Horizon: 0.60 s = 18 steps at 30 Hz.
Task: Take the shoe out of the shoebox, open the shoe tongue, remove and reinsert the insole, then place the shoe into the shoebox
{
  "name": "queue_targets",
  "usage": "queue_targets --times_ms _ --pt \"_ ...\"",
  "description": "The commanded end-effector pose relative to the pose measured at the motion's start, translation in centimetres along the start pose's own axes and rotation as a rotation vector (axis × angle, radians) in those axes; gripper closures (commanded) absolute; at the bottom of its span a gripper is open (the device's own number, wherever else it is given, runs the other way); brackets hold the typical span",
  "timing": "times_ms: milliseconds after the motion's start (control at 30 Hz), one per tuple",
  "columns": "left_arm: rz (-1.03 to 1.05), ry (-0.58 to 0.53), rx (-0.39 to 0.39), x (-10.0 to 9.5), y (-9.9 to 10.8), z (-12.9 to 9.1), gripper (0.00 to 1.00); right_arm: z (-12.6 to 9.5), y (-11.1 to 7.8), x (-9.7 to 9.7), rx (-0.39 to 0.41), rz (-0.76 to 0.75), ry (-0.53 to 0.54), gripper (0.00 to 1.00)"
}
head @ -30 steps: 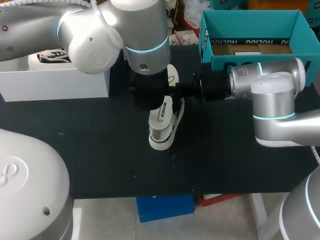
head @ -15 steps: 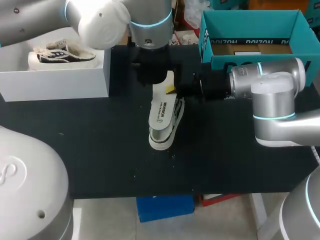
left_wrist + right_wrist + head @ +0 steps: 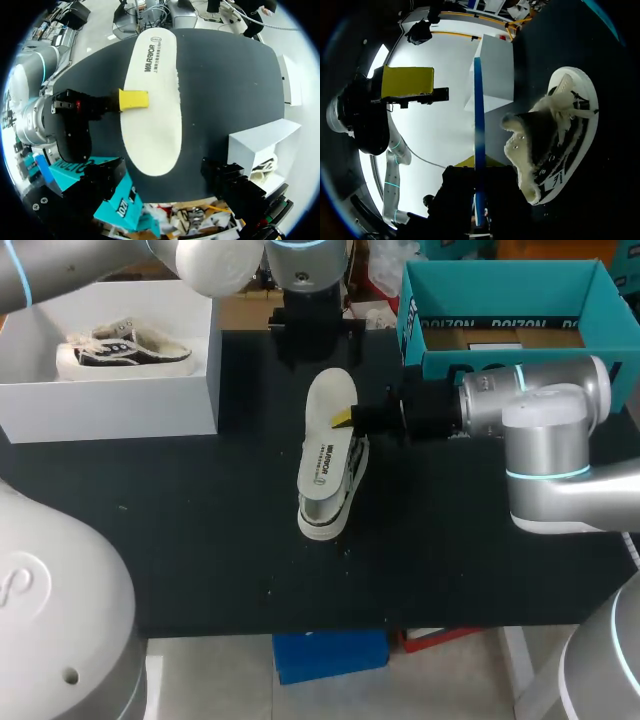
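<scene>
R gripper [image 3: 344, 419] clamped on white insole [image 3: 328, 430], print on its top, held over shoe [image 3: 325, 502] mid table [image 3: 200, 540]. L gripper [image 3: 164, 176] open above, holding nothing. Teal shoebox [image 3: 500, 365], lettered, sits behind.

Insole [image 3: 328, 425] over shoe [image 3: 335, 498]; shoebox [image 3: 500, 285] behind, right.
</scene>
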State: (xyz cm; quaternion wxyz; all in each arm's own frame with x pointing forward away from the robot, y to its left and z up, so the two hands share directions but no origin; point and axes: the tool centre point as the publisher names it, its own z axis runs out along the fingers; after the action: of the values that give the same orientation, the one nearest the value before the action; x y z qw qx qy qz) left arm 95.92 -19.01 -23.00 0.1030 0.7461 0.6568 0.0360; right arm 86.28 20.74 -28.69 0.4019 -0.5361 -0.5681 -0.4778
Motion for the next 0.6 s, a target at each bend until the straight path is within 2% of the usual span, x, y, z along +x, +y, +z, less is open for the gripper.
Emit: queue_targets --times_ms 33,333,600 --pt "0.002 0.003 0.026 -0.8 2.2 1.2 0.0 0.0 0.0 0.0 0.001 0.001 -0.002 1.0" --pt "0.007 -0.01 0.035 -2.0 4.3 2.1 0.0 0.0 0.0 0.0 0.001 0.001 -0.002 1.0" --pt "0.0 -0.005 0.024 -2.1 4.5 1.9 0.0 0.0 0.0 0.0 0.001 0.001 -0.002 1.0"
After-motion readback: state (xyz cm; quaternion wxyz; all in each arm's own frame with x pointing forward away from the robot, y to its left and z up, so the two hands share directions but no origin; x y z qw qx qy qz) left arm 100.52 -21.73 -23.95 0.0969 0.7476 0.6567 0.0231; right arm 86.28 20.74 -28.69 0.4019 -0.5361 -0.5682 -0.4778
